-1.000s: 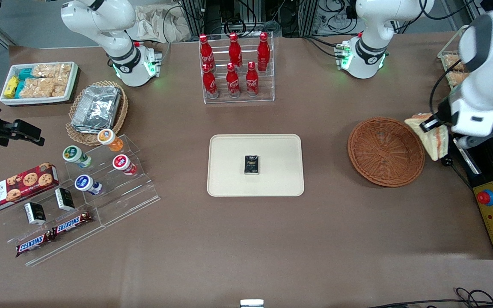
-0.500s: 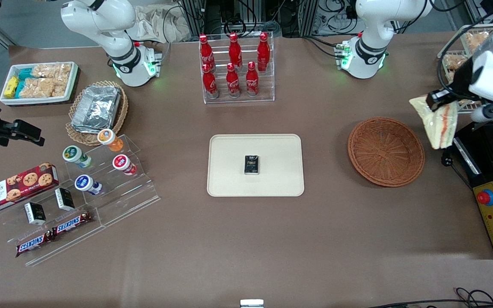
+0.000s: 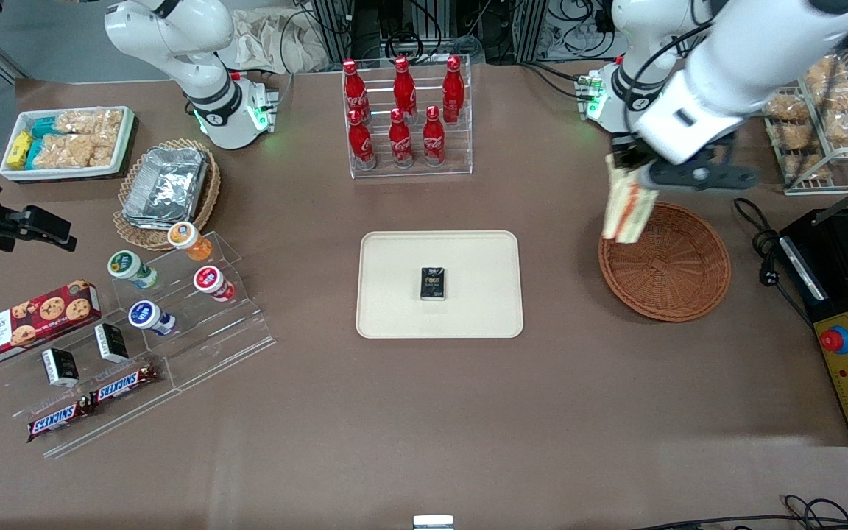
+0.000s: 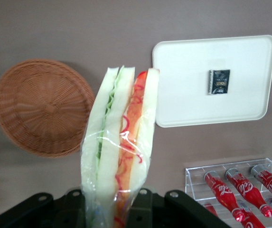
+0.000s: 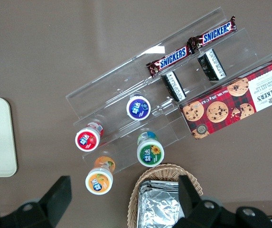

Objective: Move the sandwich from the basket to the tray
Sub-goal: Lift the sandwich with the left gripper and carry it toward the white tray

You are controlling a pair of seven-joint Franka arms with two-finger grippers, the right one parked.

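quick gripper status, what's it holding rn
Gripper: shut on the sandwich, held in the air over the basket rim nearest the tray.

A robotics lab staged as a snack shop: arm bases bolted to a brown table, cables along its edge, bottle rack.
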